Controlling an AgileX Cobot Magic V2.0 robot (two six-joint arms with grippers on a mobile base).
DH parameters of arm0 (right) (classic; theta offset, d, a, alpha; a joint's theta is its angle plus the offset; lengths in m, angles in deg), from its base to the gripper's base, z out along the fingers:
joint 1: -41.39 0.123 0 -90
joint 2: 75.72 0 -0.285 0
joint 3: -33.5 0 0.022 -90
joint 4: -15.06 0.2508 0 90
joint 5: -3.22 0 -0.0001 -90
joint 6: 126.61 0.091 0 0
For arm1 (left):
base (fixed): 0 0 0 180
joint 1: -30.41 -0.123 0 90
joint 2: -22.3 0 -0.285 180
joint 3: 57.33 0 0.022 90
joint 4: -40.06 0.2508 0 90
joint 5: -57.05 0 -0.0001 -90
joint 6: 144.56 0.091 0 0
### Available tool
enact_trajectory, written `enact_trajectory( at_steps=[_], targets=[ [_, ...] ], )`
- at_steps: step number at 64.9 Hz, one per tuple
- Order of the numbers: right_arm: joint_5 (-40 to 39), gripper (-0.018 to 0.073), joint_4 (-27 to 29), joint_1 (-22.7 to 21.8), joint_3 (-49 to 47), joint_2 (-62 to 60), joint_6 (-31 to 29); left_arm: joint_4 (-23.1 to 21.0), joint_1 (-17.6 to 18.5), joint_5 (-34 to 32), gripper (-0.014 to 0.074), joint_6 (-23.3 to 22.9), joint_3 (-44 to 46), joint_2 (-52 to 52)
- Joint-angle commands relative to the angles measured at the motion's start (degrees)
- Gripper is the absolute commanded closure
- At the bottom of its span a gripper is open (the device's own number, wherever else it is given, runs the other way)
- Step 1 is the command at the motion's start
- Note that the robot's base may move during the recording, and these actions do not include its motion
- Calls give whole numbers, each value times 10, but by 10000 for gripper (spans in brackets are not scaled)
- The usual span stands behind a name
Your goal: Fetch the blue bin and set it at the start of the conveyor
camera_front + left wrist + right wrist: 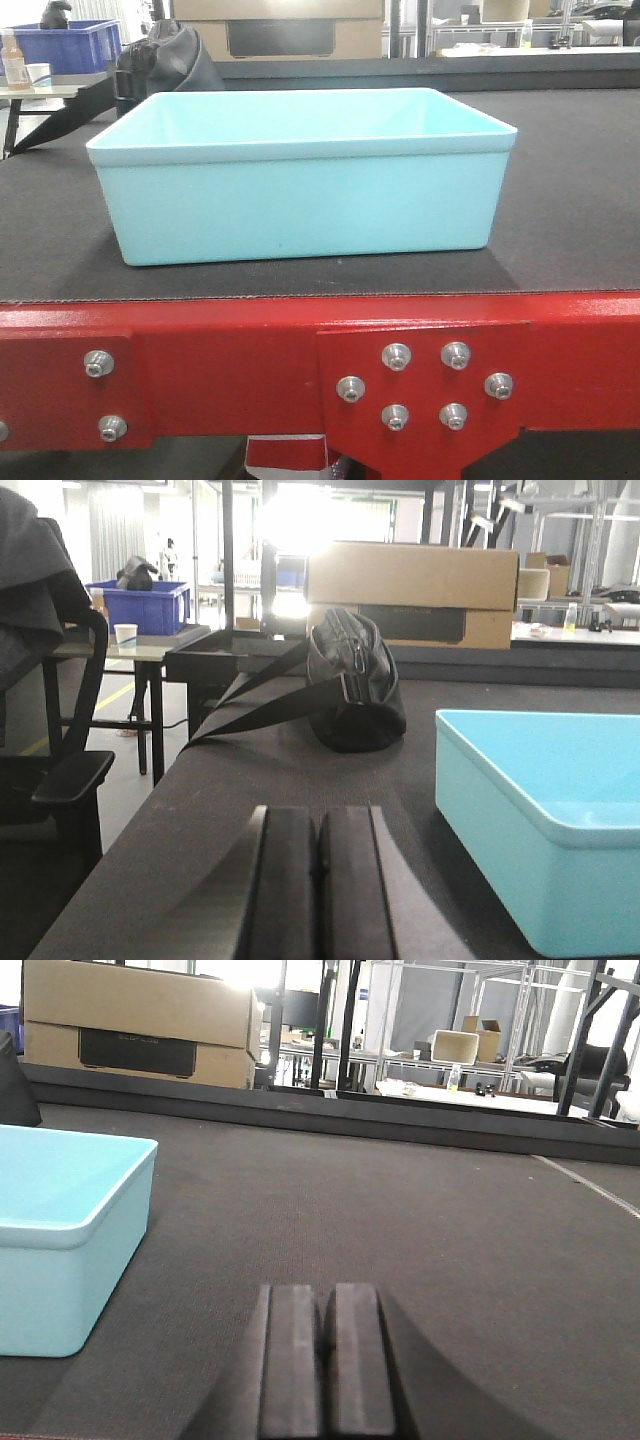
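You see the blue bin [300, 175] resting on the conveyor start [560, 210], right of the clenched left pincer [320, 880] and left of the clenched right pincer [325, 1360], its long axis spanning between them.

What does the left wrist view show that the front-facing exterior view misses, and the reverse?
Only the left wrist view shows the left gripper, jaws shut, empty, and a chair left of the belt. Only the exterior view shows the red frame with its hex bolts. Both show the blue bin on the black belt and the black bag behind it.
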Motion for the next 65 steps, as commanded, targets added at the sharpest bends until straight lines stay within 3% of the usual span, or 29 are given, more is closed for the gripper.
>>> enact_trajectory(
  at_steps=[1, 65],
  targets=[
    [-11, 725, 2, -2, 0, -2, -3, 2, -2, -15, 707, -3, 1, -4],
    [-11, 725, 2, -2, 0, -2, -3, 2, -2, -15, 707, -3, 1, -4]
  ],
)
